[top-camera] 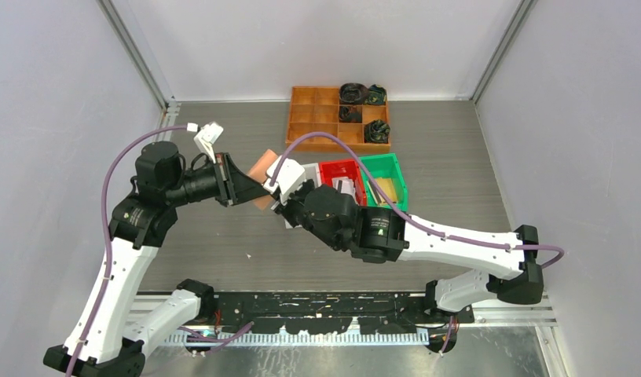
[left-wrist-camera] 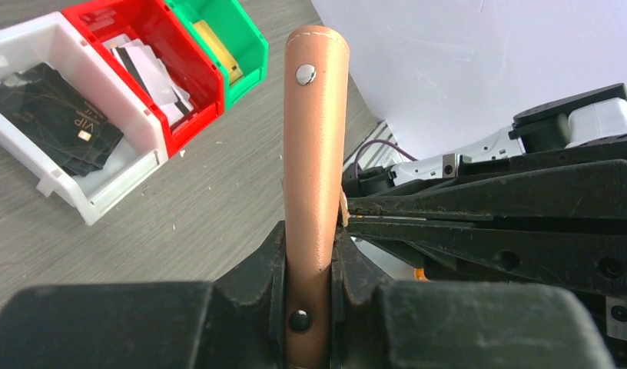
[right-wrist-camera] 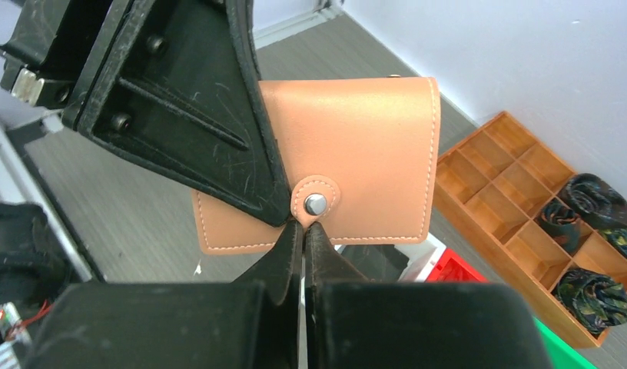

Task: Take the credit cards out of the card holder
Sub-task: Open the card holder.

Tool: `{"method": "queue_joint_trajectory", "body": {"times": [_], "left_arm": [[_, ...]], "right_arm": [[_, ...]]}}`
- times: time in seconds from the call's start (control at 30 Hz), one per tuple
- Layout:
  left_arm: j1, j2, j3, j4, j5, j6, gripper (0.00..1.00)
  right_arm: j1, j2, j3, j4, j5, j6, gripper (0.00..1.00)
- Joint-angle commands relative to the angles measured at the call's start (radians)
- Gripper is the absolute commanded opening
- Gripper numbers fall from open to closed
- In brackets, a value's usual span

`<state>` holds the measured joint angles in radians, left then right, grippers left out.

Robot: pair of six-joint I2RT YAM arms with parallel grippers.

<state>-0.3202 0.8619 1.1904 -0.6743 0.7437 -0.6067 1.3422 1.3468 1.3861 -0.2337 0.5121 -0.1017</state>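
Observation:
The salmon-pink card holder point(right-wrist-camera: 372, 131) is folded closed and held up above the table, also seen edge-on as the card holder point(left-wrist-camera: 316, 146) and as the card holder point(top-camera: 262, 166). My left gripper point(left-wrist-camera: 310, 250) is shut on its left side. My right gripper point(right-wrist-camera: 303, 227) is shut, pinching the small strap tab point(right-wrist-camera: 316, 203) with the metal snap; its fingers point(left-wrist-camera: 464, 219) come in from the right. No cards show inside the closed holder. Dark credit cards point(left-wrist-camera: 57, 115) lie in the white bin, pale ones point(left-wrist-camera: 153, 69) in the red bin, a gold one point(left-wrist-camera: 218, 50) in the green bin.
A white bin point(left-wrist-camera: 103, 192), a red bin point(top-camera: 339, 169) and a green bin point(top-camera: 396, 177) stand in a row just behind the grippers. An orange compartment tray point(top-camera: 317, 118) with dark rolled items sits at the back of the table.

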Motion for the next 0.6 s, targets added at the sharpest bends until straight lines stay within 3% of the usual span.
{"method": "queue_joint_trajectory", "body": {"times": [0.0,0.23,0.57], "left_arm": [[-0.029,-0.020,0.067,0.070,0.202,-0.078,0.00],[-0.030,-0.022,0.076,0.070,0.215,-0.087,0.00],[-0.028,-0.020,0.091,0.075,0.217,-0.091,0.00]], "right_arm": [[-0.005,0.020,-0.030,0.253,0.193,-0.034,0.01],[-0.004,0.001,-0.094,0.364,0.325,-0.072,0.01],[-0.003,-0.145,-0.274,0.559,0.418,0.112,0.01]]}}
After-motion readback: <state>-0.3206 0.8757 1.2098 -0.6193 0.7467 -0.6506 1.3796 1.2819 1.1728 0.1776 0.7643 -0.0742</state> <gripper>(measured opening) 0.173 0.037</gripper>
